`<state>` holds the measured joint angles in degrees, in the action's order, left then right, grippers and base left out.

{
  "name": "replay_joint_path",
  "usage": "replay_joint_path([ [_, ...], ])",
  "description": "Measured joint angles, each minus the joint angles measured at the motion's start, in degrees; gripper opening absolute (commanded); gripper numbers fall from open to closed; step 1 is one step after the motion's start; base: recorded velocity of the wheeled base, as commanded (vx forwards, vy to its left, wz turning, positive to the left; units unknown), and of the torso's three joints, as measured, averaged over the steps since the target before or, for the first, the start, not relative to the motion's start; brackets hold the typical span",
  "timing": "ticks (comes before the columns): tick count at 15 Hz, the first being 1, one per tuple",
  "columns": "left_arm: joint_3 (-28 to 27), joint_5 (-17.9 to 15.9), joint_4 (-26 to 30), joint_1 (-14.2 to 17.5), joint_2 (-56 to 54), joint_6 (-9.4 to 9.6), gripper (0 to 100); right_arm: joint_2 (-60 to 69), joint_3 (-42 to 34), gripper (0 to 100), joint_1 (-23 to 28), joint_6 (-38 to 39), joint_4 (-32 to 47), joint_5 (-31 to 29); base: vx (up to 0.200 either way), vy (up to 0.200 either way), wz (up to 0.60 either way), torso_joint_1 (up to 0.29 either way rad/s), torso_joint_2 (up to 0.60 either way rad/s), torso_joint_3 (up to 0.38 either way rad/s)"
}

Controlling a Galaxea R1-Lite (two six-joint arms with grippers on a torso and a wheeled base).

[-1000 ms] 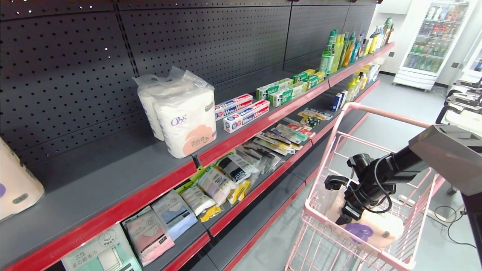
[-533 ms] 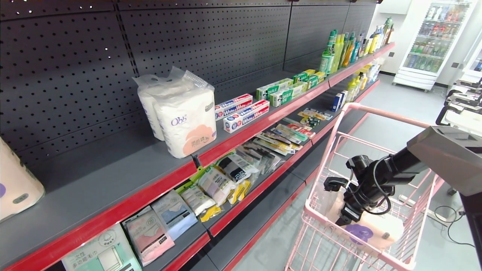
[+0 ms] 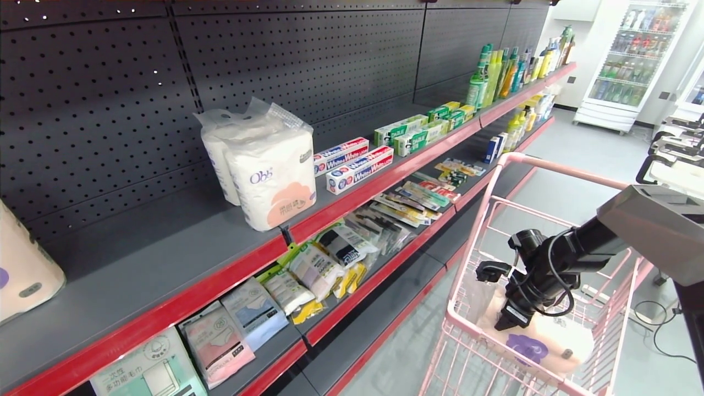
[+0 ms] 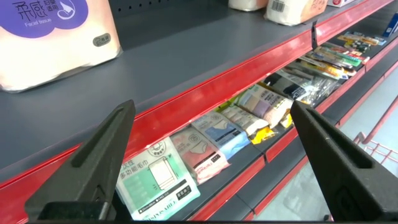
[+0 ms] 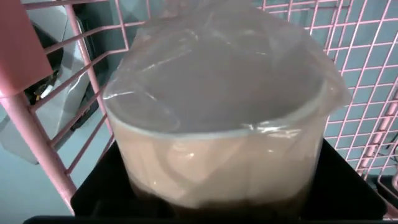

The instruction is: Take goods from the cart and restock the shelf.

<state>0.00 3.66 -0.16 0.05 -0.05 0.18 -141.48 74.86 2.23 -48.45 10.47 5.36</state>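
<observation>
Shelf pack (image 3: 22, 269): cut off at left edge. Cart (image 3: 566, 169): base out of frame. Cart pack (image 3: 555, 336): partly behind right arm (image 3: 572, 250).

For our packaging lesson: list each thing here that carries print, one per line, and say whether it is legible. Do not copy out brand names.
Upright white pack: blue logo, legible; small print blurred.
Red-and-white toothpaste boxes: large blue lettering, legible.
Green toothpaste boxes: lettering partly legible.
Tissue pack at far left: white characters on purple, legible.
Wrapped pack in the cart: purple mark, unreadable.
Lower-shelf packets: large characters on the front green one, legible; farther ones too small.
</observation>
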Motion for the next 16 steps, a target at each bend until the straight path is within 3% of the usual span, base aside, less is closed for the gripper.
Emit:
replay_joint_path([
  [4,0.0,0.0,0.0,0.0,0.0,0.00,100,7.1,0.7,0,3.1,3.8,-0.3,-4.2,0.000,0.000,0.00,0.000,0.00,0.000],
  [9,0.0,0.0,0.0,0.0,0.0,0.00,100,19.5,-1.5,0,5.7,6.4,-0.4,-5.2,0.000,0.000,0.00,0.000,0.00,0.000],
  [16,0.0,0.0,0.0,0.0,0.0,0.00,100,37.9,-4.6,0,-0.3,20.2,-6.5,-8.2,0.000,0.000,0.00,0.000,0.00,0.000],
])
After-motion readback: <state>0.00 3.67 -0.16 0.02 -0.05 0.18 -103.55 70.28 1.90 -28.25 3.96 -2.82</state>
